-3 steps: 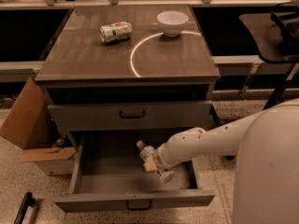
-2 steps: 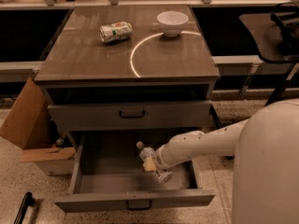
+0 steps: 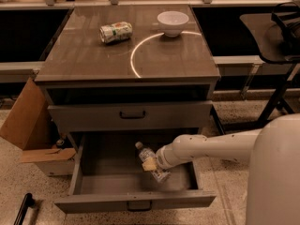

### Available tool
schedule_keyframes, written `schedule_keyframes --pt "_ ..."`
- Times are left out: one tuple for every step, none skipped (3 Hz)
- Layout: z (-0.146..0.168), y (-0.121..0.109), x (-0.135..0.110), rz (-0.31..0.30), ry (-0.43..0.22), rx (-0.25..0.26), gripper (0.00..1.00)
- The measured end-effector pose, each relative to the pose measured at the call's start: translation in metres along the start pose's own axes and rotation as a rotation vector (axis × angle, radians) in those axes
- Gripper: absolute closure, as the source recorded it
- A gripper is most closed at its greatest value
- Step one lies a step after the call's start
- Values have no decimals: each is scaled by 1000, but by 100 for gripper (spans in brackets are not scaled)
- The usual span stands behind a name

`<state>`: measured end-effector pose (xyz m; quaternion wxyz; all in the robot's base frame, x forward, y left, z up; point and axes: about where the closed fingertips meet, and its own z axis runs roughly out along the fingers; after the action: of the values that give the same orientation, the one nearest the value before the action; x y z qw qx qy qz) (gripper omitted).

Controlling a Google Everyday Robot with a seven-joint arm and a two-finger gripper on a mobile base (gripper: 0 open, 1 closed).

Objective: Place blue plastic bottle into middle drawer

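The gripper has shifted slightly lower since the earlier frames and has started opening inside the open drawer.

1. Cardboard box (image 3: 26,125): stands on the floor at the cabinet's (image 3: 126,60) 9 o'clock side, flap open.
2. Crushed can (image 3: 116,32): lies on its side on the cabinet top, at 10 o'clock from the top's centre.
3. Upper drawer (image 3: 131,116): closed.
4. Middle drawer (image 3: 136,200): pulled fully out below it.
5. Blue plastic bottle (image 3: 146,154): inside the middle drawer, right of the tray's centre, tilted, with the white cap pointing to 11 o'clock.
6. Gripper (image 3: 150,165): inside the drawer tray, opening to release the bottle it held about its middle.
7. White bowl (image 3: 172,22): upright on the cabinet top, at 1 o'clock from the top's centre.
8. Arm (image 3: 211,146): enters the drawer from 3 o'clock, passing over the right wall.
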<state>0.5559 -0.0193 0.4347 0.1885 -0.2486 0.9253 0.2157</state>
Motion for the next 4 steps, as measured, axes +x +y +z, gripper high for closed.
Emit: schedule_keyframes --pt "10 -2 -6 -12 -2 -38 58" --pt "18 -1 -10 -24 -2 -76 35" --pt "21 -1 -13 -35 -2 -98 11" --pt "21 0 -13 -39 -2 -110 0"
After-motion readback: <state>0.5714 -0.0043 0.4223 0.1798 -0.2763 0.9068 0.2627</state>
